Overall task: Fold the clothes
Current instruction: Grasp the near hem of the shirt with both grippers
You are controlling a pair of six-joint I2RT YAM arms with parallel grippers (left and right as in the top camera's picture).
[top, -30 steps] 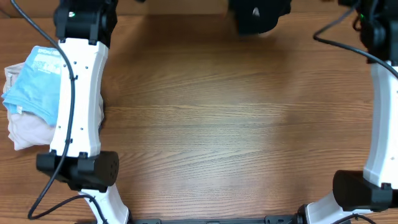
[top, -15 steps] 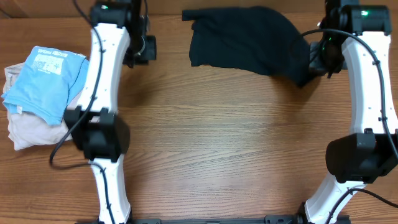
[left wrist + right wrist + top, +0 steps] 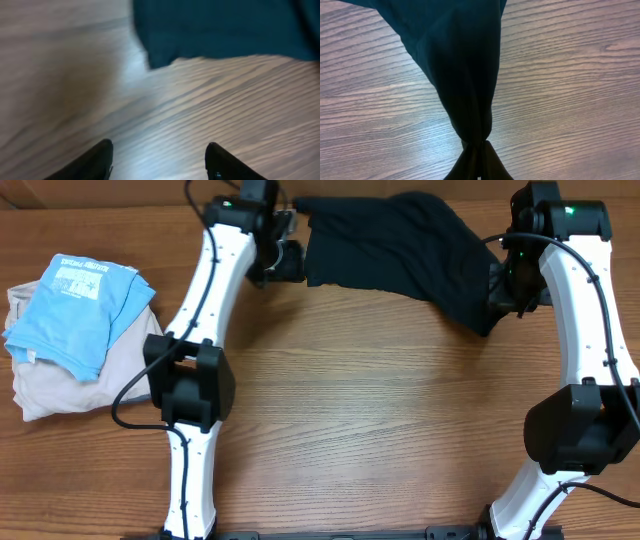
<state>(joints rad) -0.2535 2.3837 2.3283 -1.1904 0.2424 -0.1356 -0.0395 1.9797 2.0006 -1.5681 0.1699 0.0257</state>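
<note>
3 garments: 1 black shirt point(image 3: 390, 245) upper centre, 1 light blue shirt point(image 3: 80, 310) with white print, 1 beige garment point(image 3: 55, 390), both at left. 2 arms: left arm point(image 3: 215, 290), right arm point(image 3: 590, 320). 2 end effectors: left end effector point(image 3: 160, 148), right end effector point(image 3: 479, 162). 1 desk point(image 3: 380, 430).

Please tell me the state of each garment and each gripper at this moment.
black garment, not yet folded, its right end gathered into a bunch.
left gripper, open, holding nothing, near the garment's left edge.
right gripper, shut on the black garment.
light blue shirt, lying on the beige garment.
beige garment, folded under the light blue shirt.
</note>
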